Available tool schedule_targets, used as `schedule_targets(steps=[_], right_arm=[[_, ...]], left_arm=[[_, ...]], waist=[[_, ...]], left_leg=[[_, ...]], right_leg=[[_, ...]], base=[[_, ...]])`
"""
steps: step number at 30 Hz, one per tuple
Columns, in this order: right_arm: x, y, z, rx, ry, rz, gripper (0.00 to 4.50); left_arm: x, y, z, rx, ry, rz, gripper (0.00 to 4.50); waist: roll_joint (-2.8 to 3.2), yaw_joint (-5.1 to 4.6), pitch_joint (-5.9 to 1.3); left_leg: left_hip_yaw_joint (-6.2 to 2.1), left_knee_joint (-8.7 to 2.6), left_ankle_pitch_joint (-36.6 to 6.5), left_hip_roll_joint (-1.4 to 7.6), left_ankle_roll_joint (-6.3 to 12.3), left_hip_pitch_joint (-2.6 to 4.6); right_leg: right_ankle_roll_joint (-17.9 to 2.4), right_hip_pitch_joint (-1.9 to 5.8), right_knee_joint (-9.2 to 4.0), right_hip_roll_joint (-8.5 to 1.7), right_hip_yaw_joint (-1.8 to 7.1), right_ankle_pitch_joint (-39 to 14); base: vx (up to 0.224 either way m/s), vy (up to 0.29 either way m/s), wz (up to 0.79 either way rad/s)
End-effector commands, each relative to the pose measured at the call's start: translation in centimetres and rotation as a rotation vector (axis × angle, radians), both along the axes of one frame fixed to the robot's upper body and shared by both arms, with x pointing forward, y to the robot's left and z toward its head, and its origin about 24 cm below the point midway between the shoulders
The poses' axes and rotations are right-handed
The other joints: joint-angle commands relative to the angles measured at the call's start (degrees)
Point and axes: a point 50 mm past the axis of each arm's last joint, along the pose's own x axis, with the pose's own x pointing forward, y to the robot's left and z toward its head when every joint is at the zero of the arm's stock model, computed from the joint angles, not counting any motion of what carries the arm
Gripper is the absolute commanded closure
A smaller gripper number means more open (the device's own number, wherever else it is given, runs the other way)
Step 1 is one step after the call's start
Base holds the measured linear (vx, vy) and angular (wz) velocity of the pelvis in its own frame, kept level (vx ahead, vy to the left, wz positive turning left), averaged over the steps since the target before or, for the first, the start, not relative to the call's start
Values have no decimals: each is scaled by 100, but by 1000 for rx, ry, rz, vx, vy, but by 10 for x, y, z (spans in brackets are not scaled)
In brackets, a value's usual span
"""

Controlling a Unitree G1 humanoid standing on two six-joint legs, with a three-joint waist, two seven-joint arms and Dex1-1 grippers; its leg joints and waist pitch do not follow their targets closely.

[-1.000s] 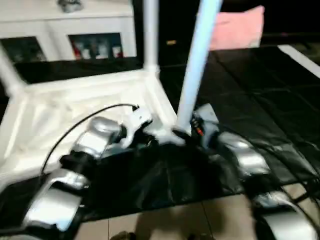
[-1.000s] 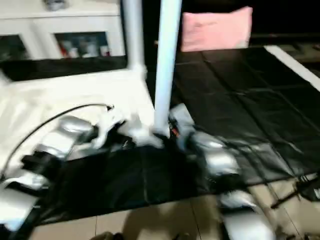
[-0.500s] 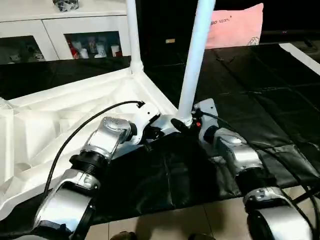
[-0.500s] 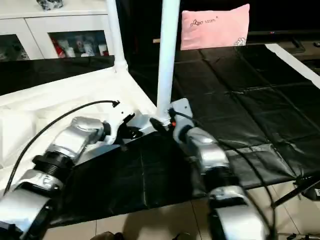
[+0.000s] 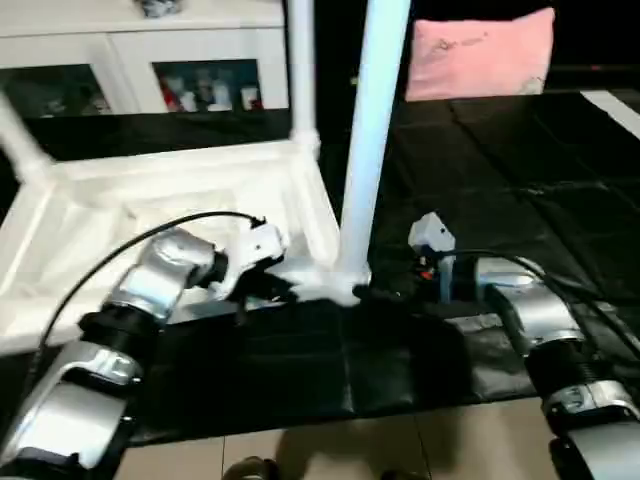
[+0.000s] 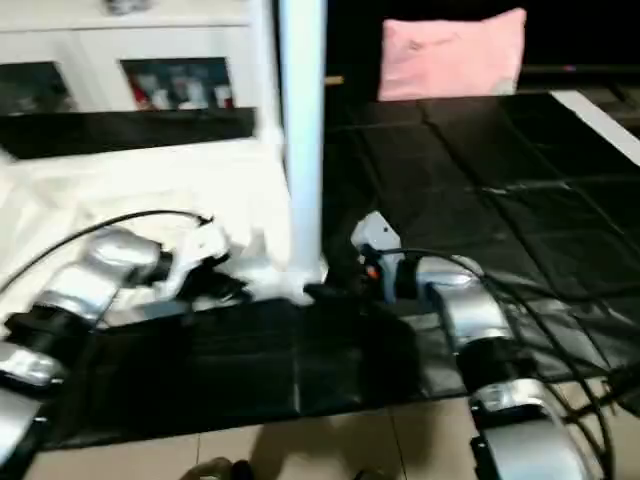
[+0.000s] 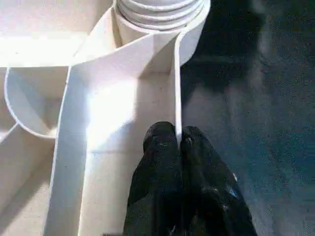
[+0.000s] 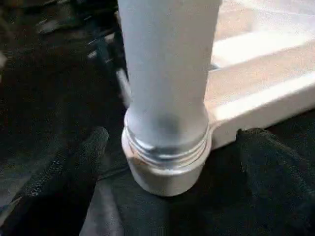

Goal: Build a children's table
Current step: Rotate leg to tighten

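The white tabletop (image 5: 150, 200) lies upside down on the black mat, ribs up. A white leg (image 5: 372, 130) stands upright in the near corner socket (image 8: 165, 172), its threads showing at the collar. Another leg (image 5: 300, 70) stands at the far corner, and a third leg (image 5: 20, 140) rises at the left. My left gripper (image 7: 178, 135) is shut on the thin rim wall just beside that near socket (image 7: 160, 10). My right gripper (image 8: 172, 136) is open, with its fingers (image 8: 83, 157) wide apart on either side of the leg's base and not touching it.
A white glass-door cabinet (image 5: 130, 60) stands behind the tabletop. A pink pillow (image 5: 480, 55) lies at the back right. The black mat (image 5: 520, 160) stretches to the right, and a tiled floor (image 5: 400, 450) runs along the front edge.
My right gripper's fingers have spread apart off the leg's base. The left gripper keeps its hold on the rim. The head view has shifted only a little.
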Motion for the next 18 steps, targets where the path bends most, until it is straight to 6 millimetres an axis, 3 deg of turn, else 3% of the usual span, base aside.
schedule_targets(steps=[1,5,18], right_arm=[[-3,8,4,1,-14,87,4],[-8,18,3,18,13,163,4],[-7,27,0,33,68,238,129]], left_arm=[[-1,-2,9,12,-1,-95,450],[-3,0,10,23,16,-133,450],[-8,-9,7,16,46,-213,450]], waist=[[23,-15,-446],[15,-1,-441],[8,19,-451]], left_leg=[[-163,-463,-2184,297,-124,308],[-165,-475,-2230,301,-178,305],[-168,-472,-2115,298,-197,299]], right_leg=[[-1330,168,-281,-164,114,-1481],[-1321,161,-276,-173,121,-1534],[-1318,173,-262,-189,125,-1557]], base=[[0,0,0],[0,0,0],[0,0,0]])
